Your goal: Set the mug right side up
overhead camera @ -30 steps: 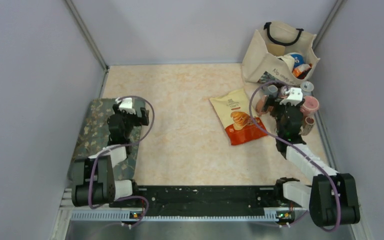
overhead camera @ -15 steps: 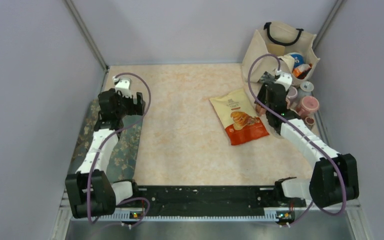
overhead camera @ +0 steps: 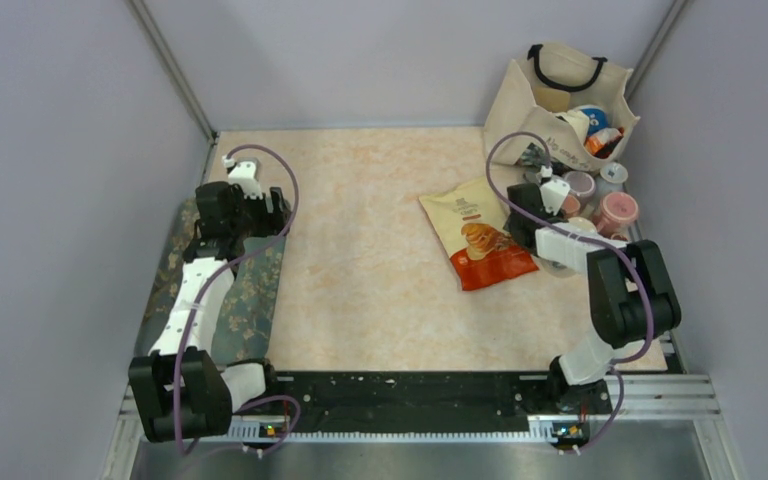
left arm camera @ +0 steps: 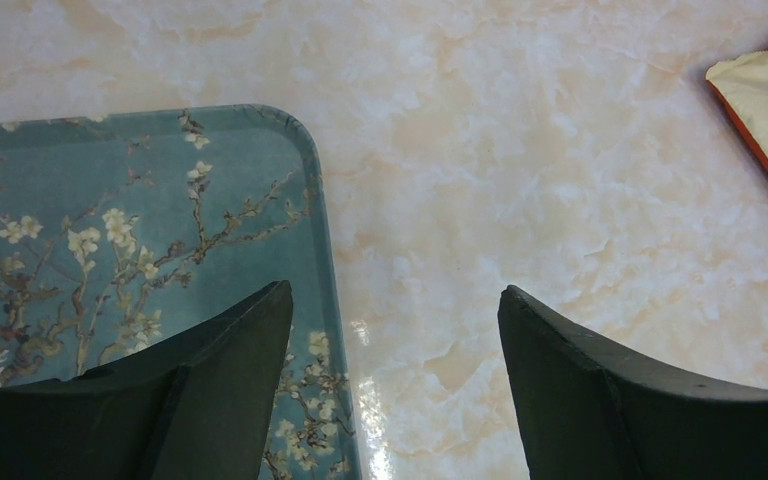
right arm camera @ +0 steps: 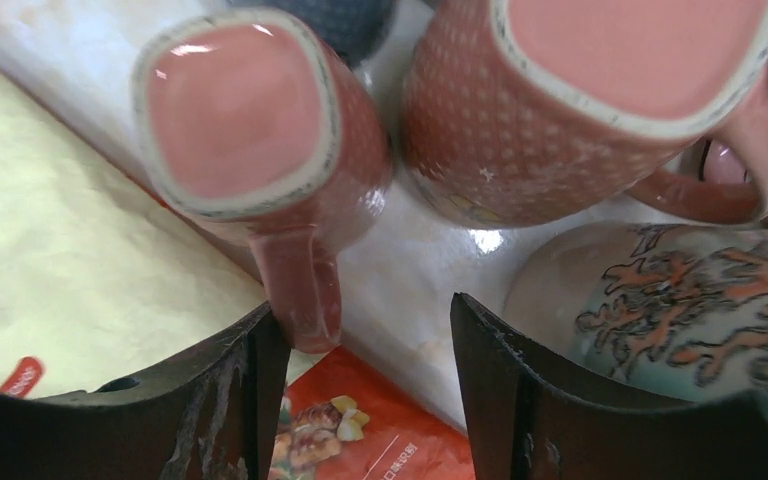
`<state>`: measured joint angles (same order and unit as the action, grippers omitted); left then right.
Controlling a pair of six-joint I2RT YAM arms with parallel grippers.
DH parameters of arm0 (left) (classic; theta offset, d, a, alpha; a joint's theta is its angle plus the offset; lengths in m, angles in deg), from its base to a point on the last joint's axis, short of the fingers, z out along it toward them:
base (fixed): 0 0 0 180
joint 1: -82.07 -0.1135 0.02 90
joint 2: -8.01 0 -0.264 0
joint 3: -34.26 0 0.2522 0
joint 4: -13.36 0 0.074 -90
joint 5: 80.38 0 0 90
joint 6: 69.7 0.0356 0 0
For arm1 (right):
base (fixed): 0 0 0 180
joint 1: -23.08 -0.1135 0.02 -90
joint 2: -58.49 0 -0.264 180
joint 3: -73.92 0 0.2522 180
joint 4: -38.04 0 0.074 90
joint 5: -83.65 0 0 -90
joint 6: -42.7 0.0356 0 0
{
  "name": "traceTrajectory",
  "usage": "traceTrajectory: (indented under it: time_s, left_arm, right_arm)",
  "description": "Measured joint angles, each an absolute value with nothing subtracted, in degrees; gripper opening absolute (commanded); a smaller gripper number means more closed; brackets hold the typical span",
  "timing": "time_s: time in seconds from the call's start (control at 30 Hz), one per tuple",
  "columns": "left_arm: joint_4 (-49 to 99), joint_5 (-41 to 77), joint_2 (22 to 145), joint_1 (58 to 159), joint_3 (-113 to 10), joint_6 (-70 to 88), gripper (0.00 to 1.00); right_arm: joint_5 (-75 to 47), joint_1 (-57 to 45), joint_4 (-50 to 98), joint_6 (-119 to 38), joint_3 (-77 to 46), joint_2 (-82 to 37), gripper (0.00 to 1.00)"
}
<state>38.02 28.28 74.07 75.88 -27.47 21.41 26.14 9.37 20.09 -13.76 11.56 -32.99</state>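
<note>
Counter: pale marbled cream-and-orange top, boxed in by lavender walls.
Tray: teal with a blossom print, lying along the left edge.
Left gripper: hung over the tray's far right corner with its fingers spread wide and nothing between them. One finger was above the tray, the other above bare counter.
Snack bag: cream and orange, lying flat, right of centre.
Tote bag: canvas, upright in the far right corner, with packed goods showing at its mouth.
Pink mug: stood upside down near the right edge, just beside the snack bag. Its flat base faced up and its handle pointed at the right gripper.
Second pink mug: also base up, just beside the first, its handle turned away from it.
Painted vessel: pale and rounded with an orange pattern, close by the second pink mug; its kind could not be told.
Right gripper: sat low in front of the two mugs, fingers spread apart and gripping nothing. The pink mug's handle ended just beside the finger on the snack-bag side; whether they touched could not be told.
</note>
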Motion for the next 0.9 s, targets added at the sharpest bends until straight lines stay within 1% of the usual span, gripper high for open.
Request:
traceTrajectory:
  time_s: [0.1, 0.2, 0.53, 0.63, 0.67, 0.7, 0.8, 0.83, 0.9]
  left_arm:
    - [38.4, 28.7, 74.1, 75.9, -27.5, 20.2, 0.79]
    - [38.4, 29.4, 74.0, 75.9, -27.5, 19.5, 0.78]
    - [38.4, 30.7, 73.9, 75.9, -27.5, 18.7, 0.77]
    - [38.4, 31.3, 73.7, 75.9, -27.5, 18.6, 0.76]
    - [38.4, 31.4, 73.7, 75.9, -27.5, 18.6, 0.76]
    - [38.4, 31.5, 73.7, 75.9, -27.5, 18.6, 0.76]
    - [38.4, 31.8, 73.7, 75.9, -27.5, 18.6, 0.75]
    - [38.4, 31.8, 73.7, 75.9, -27.5, 18.6, 0.75]
    - [38.5, 32.0, 73.7, 75.9, -27.5, 18.7, 0.74]
  right_arm:
    - [27.0, 9.6, 20.1, -12.1, 11.5, -35.5, 0.56]
    - [27.0, 9.9, 20.4, -11.7, 10.8, -37.3, 0.52]
    - [26.6, 10.2, 20.0, -12.5, 7.1, -39.3, 0.53]
    - [26.8, 10.2, 20.0, -13.2, 6.6, -39.3, 0.50]
    - [26.8, 10.2, 20.0, -13.2, 6.5, -39.3, 0.44]
    - [26.7, 10.2, 20.0, -13.3, 6.4, -39.3, 0.35]
    - [26.4, 10.4, 20.1, -13.6, 6.4, -39.4, 0.06]
    - [26.3, 10.5, 20.1, -13.9, 6.4, -39.4, 0.00]
    - [26.1, 10.5, 20.1, -13.9, 6.0, -39.5, 0.00]
